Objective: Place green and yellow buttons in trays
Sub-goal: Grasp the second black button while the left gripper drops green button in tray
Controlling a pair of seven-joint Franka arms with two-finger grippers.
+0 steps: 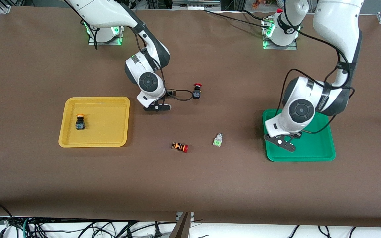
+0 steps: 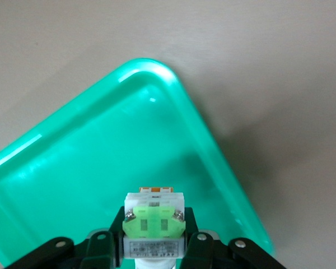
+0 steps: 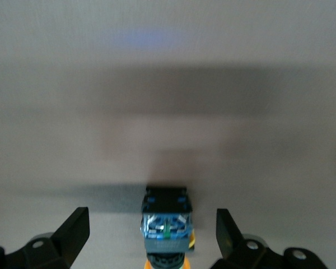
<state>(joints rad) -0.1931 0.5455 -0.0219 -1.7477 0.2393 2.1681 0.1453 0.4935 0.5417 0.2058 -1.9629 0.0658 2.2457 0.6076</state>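
The left hand (image 1: pixel 284 141), low right in the front view over the green tray (image 1: pixel 316 148), grips 1 green switch (image 2: pixel 153 223), while the right hand (image 1: pixel 157 106), fingers wide, straddles 1 yellow button (image 3: pixel 167 221) lying on the tabletop (image 1: pixel 45 66) mid-frame.

Yellow tray (image 1: pixel 94 143), green tray (image 1: pixel 322 155)

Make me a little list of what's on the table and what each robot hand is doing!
yellow tray: holds one yellow button
green tray: no button resting in it that shows
left gripper: over the green tray, shut on a green button
right gripper: open, low over the table beside the yellow tray, a second yellow button between its fingers
loose green button: on the table between the trays
red buttons: one beside the loose green one, one nearer the robots
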